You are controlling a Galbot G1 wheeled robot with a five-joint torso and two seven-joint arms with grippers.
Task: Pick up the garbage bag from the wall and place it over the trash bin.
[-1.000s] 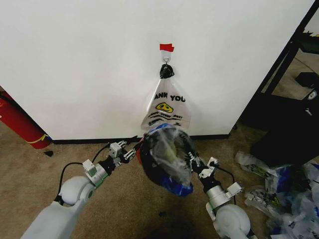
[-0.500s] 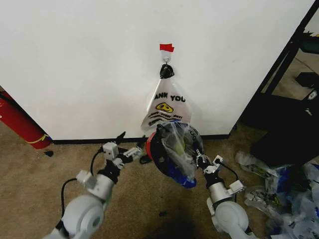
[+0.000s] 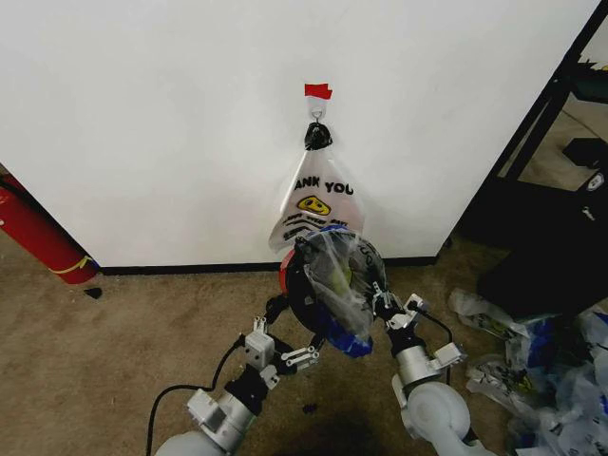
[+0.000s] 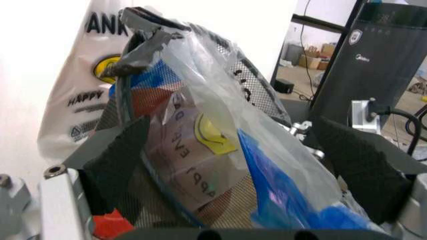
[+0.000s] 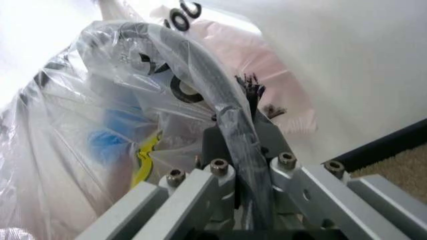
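Head view showed a red cylinder [image 3: 33, 233] standing at the far left against the wall [image 3: 171, 123], on the carpet floor [image 3: 123, 323]. Moving right, the left gripper [image 3: 296, 355] reached up from the lower middle of the frame, its fingers [image 3: 304, 357] spread and released, just beside the lower left edge of the trash bin [image 3: 306, 285] and apparently not touching it. In the left wrist view the same gripper [image 4: 240, 170] had its two dark pads wide apart, with the mesh bin [image 4: 260, 95] and the plastic between them but not pinched.

The trash bin was held off the floor, tilted with its mouth turned toward the camera, in front of the black baseboard. The garbage bag [image 3: 340, 280] was draped over the bin's rim and down into its mouth, blue patches bunched at the lower edge. Directly behind and above hung a white "THANK YOU" bag [image 3: 318, 204] from a hook [image 3: 317, 119] under a bit of red tape [image 3: 317, 91].

To the right, the right gripper [image 3: 380, 302] was clenched on the bin's rim. The right wrist view confirmed it: the right gripper's [image 5: 238, 172] fingers [image 5: 200, 187] were closed on the black rim [image 5: 200, 55] with the clear plastic [image 5: 87, 140] caught over it, though whether the plastic lay under both pads was hard to tell.

Farther right, crumpled bags [image 3: 532, 370] lay scattered on the floor.
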